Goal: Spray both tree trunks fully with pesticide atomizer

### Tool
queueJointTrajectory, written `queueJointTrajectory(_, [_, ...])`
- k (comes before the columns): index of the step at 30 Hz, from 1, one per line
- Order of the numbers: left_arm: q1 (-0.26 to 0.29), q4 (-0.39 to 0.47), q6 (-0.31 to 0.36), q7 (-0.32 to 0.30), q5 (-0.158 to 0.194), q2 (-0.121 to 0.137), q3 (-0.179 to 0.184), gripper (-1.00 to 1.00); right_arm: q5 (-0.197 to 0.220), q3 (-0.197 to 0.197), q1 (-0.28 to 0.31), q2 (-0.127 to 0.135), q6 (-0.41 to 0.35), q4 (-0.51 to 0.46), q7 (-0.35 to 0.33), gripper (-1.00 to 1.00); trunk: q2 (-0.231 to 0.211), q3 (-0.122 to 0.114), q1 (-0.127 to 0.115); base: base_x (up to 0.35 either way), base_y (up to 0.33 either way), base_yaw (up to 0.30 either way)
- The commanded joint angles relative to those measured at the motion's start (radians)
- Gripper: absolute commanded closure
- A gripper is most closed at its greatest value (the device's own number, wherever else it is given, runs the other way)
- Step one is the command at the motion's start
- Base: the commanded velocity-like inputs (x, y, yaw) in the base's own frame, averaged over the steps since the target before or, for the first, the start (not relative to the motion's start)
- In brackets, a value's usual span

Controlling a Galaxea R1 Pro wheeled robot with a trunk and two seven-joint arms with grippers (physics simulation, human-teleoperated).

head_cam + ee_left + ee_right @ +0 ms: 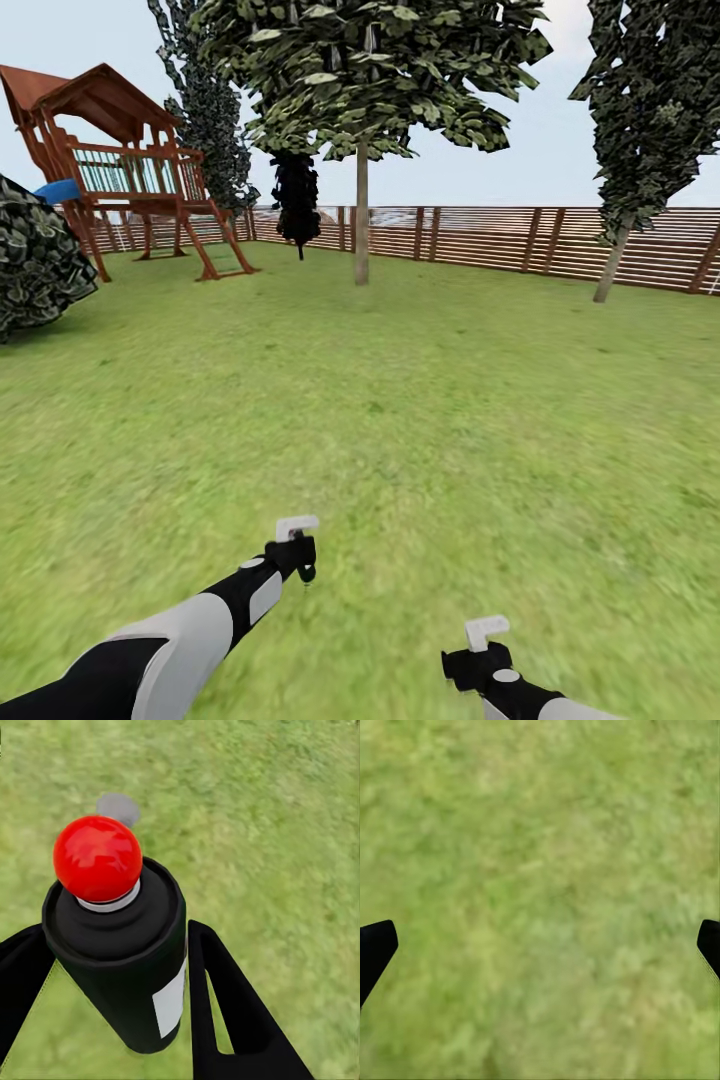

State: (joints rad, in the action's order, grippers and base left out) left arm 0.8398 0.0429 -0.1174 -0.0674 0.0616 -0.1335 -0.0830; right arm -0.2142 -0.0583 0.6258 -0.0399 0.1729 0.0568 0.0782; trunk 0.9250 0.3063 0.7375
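Green lawn (400, 400) stretches to a wooden slat fence (520, 240), with both trees standing well ahead.

The pesticide atomizer (127, 960) is gripped between the fingers of the left tool (112, 975), held low over the grass. The right tool (540, 945) is spread wide and holds nothing. Pickup appears done; next, the nearer tree trunk (361, 215), just before the fence, must be approached for spraying.
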Motion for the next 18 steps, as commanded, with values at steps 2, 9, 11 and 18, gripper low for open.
queueJointTrajectory(2, [0.001,-0.001,-0.025,0.000,0.001,0.000,0.000,1.00,0.000,0.000,0.000,0.000,0.000,0.000,0.000,-1.00,0.000,0.000,0.000,0.350,0.000,0.000])
queueJointTrajectory(9, [0.000,-0.003,-0.046,0.000,0.001,0.000,0.000,1.00,0.000,0.000,-0.001,0.000,0.000,0.000,0.000,-1.00,0.000,0.000,0.000,0.350,0.000,0.000])
queueJointTrajectory(11, [0.000,-0.003,-0.047,0.000,0.001,0.000,0.000,1.00,0.000,0.000,0.000,0.000,0.000,0.000,0.000,-1.00,0.000,0.000,0.000,0.350,0.000,0.000])
queueJointTrajectory(18, [0.000,-0.003,-0.047,0.000,0.000,0.000,0.000,1.00,0.000,0.000,0.000,0.000,0.000,0.000,0.000,-1.00,0.000,0.000,0.000,0.350,0.000,0.000])
